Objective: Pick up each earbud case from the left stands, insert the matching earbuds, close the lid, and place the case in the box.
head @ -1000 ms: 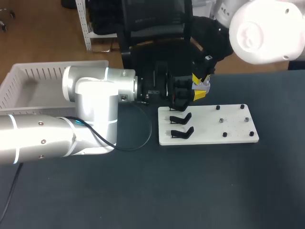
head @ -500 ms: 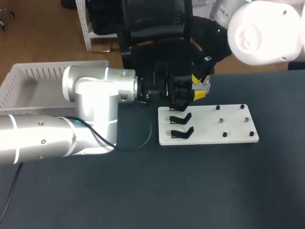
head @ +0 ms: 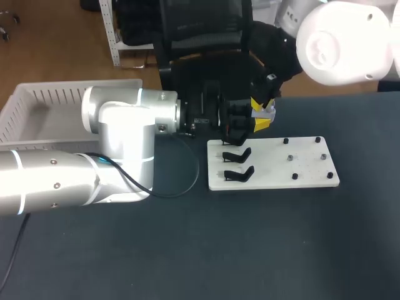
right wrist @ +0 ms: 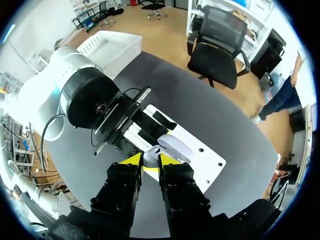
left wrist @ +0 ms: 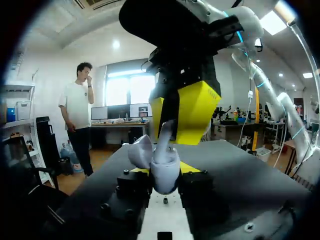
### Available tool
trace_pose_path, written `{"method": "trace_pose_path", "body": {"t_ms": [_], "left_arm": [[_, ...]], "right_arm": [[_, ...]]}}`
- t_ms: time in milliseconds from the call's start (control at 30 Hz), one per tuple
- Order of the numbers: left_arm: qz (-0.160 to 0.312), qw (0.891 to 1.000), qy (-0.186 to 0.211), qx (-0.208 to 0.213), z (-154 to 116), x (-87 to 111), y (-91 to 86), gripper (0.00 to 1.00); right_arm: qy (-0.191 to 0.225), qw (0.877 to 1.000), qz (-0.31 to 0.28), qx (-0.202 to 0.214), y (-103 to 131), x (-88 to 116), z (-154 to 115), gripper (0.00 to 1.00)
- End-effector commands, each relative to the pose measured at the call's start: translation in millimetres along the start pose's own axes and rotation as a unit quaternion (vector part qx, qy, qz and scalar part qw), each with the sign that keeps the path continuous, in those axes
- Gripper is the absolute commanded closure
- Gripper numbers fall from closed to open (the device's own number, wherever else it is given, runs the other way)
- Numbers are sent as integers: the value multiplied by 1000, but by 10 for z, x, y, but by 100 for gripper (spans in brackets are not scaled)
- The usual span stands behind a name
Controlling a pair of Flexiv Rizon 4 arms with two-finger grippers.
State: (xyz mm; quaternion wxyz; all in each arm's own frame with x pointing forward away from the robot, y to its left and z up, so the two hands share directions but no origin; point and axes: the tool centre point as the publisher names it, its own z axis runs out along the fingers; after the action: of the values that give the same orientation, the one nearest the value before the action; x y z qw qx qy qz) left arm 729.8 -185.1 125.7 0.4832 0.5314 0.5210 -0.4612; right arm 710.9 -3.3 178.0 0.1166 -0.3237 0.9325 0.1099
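Head: left gripper [head: 240, 124] faces right gripper [head: 260, 117] at 11 o'clock of white stand board [head: 294, 165]; box [head: 37, 103] at table's 10 o'clock.
Left wrist: own fingers clamped on open earbud case [left wrist: 164, 170].
Right wrist: yellow tips pinching earbud [right wrist: 149, 159] just over case.

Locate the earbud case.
Left wrist view: the earbud case, lid open, sits clamped in the left gripper, directly under the right gripper holding an earbud, above the white board.
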Motion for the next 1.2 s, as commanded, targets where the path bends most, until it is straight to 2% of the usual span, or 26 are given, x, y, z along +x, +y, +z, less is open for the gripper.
{"method": "trace_pose_path", "body": {"t_ms": [33, 600, 1200], "left_arm": [[2, 1000, -2, -4, 0, 2, -21, 100], [2, 1000, -2, -4, 0, 2, -21, 100], [2, 1000, -2, -4, 0, 2, -21, 100]], "right_arm": [[1, 1000, 1, 2, 3, 6, 4, 100], [6, 1000, 4, 5, -5, 56, 26, 100], [19, 1000, -10, 16, -34, 7, 56, 100]]}}
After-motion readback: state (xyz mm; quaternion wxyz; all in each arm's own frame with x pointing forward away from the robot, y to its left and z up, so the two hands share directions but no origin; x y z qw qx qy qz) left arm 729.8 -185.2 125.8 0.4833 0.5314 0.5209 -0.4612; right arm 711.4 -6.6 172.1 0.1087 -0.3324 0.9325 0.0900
